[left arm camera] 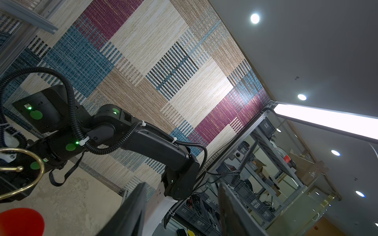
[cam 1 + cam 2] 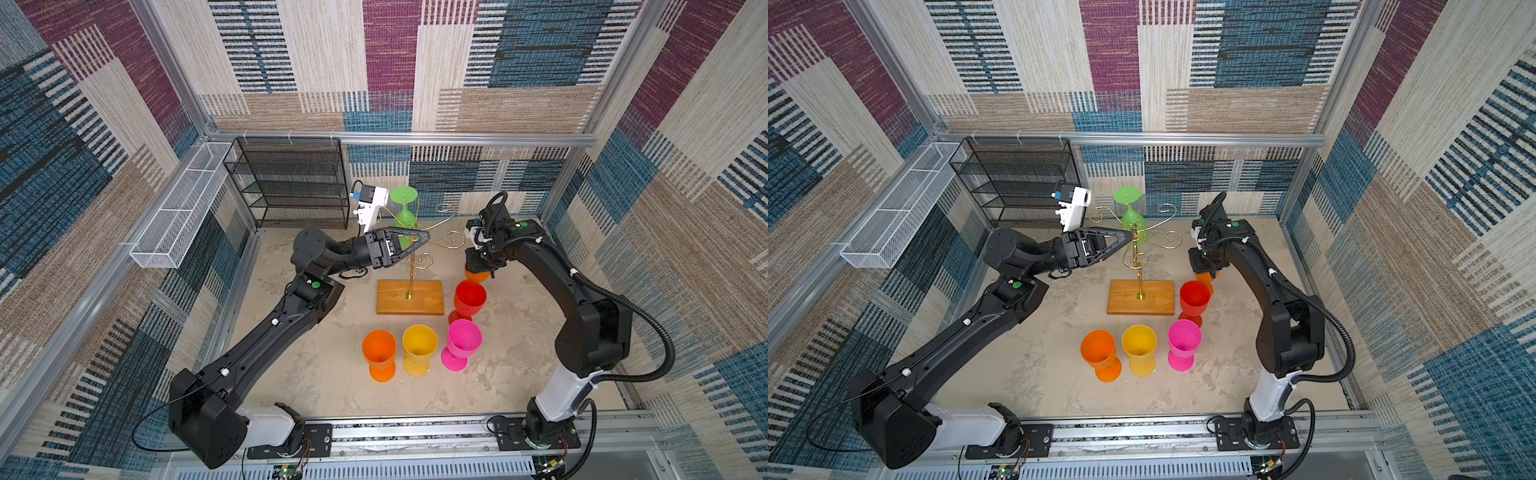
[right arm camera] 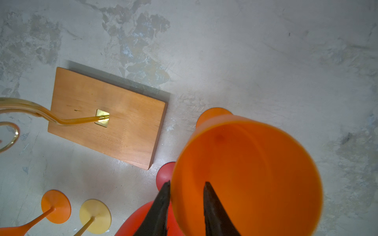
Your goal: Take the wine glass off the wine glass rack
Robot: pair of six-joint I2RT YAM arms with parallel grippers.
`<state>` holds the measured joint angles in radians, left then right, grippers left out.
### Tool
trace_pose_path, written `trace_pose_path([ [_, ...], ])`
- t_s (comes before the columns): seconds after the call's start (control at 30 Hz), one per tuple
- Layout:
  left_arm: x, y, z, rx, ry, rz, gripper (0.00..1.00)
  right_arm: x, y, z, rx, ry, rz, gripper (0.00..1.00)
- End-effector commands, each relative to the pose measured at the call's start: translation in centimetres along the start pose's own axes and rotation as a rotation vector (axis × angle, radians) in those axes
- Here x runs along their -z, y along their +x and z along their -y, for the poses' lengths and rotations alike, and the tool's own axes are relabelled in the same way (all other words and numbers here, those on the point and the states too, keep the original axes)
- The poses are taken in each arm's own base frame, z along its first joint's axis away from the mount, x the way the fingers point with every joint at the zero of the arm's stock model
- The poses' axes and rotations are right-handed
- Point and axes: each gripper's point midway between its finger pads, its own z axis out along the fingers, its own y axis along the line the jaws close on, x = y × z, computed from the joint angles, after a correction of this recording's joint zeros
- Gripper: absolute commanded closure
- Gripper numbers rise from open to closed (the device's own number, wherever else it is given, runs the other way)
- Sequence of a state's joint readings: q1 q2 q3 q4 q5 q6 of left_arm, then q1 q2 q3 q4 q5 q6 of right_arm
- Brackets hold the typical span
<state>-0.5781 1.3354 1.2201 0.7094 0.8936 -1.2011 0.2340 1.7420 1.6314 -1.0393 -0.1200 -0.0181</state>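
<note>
wine glass: the green wine glass (image 2: pixel 405 218) hangs on the wine glass rack (image 2: pixel 395 299), on the arm at 12 o'clock of the pole, toward the back wall. It shows only in the top views (image 2: pixel 1132 218).
long axis: upright and inverted, with the round foot on top and the bowl mouth facing down to the tabletop (image 2: pixel 311 374).
rack: the pole stands upright on a wood base whose long side runs from 9 to 3 o'clock. Curled arms fan out all round the top.
left arm: the left gripper (image 2: pixel 424 237) reaches in from 9 o'clock at arm height, its tips just beside the pole top and the green bowl. Whether they touch, I cannot tell.
left wrist view only: its fingers (image 1: pixel 135 210) stand apart with nothing between them, so it is released. This view also shows one gold curl (image 1: pixel 38 163) and the rim of the red glass (image 1: pixel 20 220).
right arm: the right gripper (image 3: pixel 187 182) points straight down at 2 o'clock of the base, over an orange glass (image 2: pixel 476 276).
right wrist view only: one finger is inside that bowl and one outside, astride the rim with slack, so the jaws are parted and not pinching. In both top views the wrist hides this.
standing glasses: the red glass (image 2: pixel 469 297) is at 4 o'clock of the base, its foot just beside the corner. The pink glass (image 2: pixel 463 338), yellow glass (image 2: pixel 419 345) and second orange glass (image 2: pixel 379 349) stand in a row at 6 o'clock, mouths up.
open room: the top is bare at 9 o'clock of the base and at 12 o'clock behind the rack.
edges: the black mesh shelf (image 2: pixel 291 183) is at 10 o'clock against the back wall. The white wire basket (image 2: pixel 183 208) runs along the 9 o'clock wall.
</note>
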Motion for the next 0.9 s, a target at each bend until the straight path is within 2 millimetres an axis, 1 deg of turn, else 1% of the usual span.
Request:
trace_pose_path([
  [0.0, -0.1, -0.1, 0.4, -0.019, 0.018, 0.000, 0.42, 2.0, -1.9, -0.2, 0.000, 0.002, 0.096, 0.67],
  [0.1, -0.1, -0.1, 0.2, -0.018, 0.013, -0.001, 0.42, 3.7, -2.8, -0.6, 0.001, -0.011, 0.158, 0.66],
  [0.27, 0.0, -0.5, 0.1, -0.038, -0.020, 0.006, 0.42, 6.2, -3.3, -0.8, -0.003, -0.010, 0.235, 0.65],
  [0.3, 0.2, -0.9, 0.2, -0.055, -0.034, 0.013, 0.41, 6.9, -3.4, -0.9, -0.006, -0.009, 0.260, 0.65],
  [0.37, 0.8, -1.7, -0.4, -0.072, -0.110, 0.023, 0.41, 8.8, -3.9, -0.9, -0.020, -0.008, 0.338, 0.64],
  [0.4, 1.2, -2.2, -0.6, -0.085, -0.144, 0.031, 0.41, 9.4, -3.8, -1.0, -0.025, -0.011, 0.362, 0.63],
  [0.5, 2.5, -4.3, -1.5, -0.113, -0.271, 0.061, 0.41, 12.2, -3.7, -1.0, -0.043, -0.019, 0.462, 0.59],
  [0.57, 3.6, -6.0, -2.4, -0.126, -0.340, 0.095, 0.41, 14.0, -3.6, -1.0, -0.057, -0.019, 0.527, 0.57],
  [0.67, 5.2, -8.6, -4.4, -0.139, -0.418, 0.130, 0.41, 16.3, -3.2, -0.8, -0.078, -0.015, 0.621, 0.52],
  [0.77, 6.6, -10.6, -7.4, -0.168, -0.536, 0.118, 0.41, 17.8, -2.7, -0.9, -0.085, -0.022, 0.700, 0.51],
  [0.87, 7.0, -11.8, -10.5, -0.207, -0.621, 0.049, 0.42, 18.5, -2.0, -1.1, -0.088, -0.042, 0.753, 0.48],
])
